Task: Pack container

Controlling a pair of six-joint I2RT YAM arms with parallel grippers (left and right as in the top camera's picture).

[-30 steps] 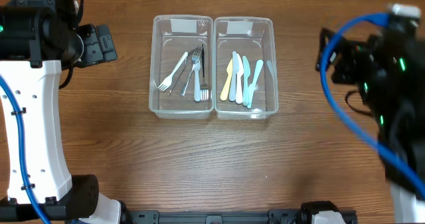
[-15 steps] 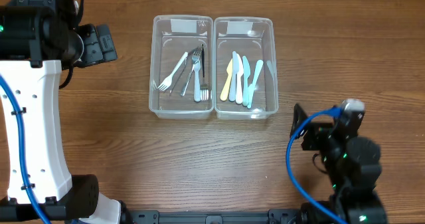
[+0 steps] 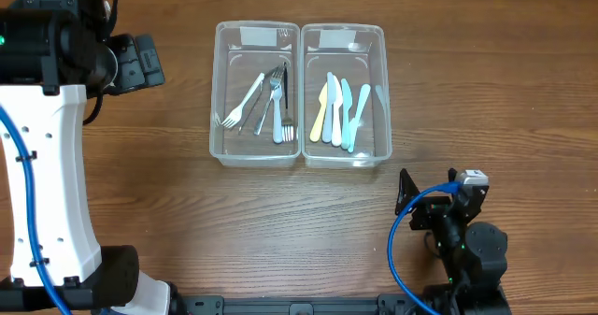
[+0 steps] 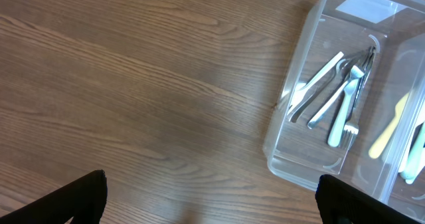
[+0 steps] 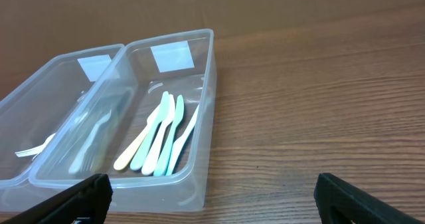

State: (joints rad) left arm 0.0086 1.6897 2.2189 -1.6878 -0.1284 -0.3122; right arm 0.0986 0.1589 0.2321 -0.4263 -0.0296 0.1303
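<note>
Right arm (image 3: 462, 245) has dropped from 3 o'clock to 5 o'clock at the near edge, right gripper (image 5: 212, 209) fingers spread wide, empty. Left gripper (image 4: 212, 207) at 10 o'clock is unmoved, fingers also apart. At 12 o'clock, touching: left container (image 3: 216, 119) holding forks (image 3: 274, 105), right container (image 3: 384, 119) holding knives (image 3: 338, 114). White labels (image 3: 260, 36) read blank.

Left wrist view: table with two containers.
Wooden table (image 4: 133, 84) fills the left and centre. At right, a clear container (image 4: 302, 174) holds forks (image 4: 339, 98). Just beside it, cut by the right edge, a second container (image 4: 398, 58) holds pastel knives (image 4: 388, 127). The left gripper's (image 4: 216, 204) dark fingers (image 4: 83, 197) sit wide apart in the lower corners.
</note>
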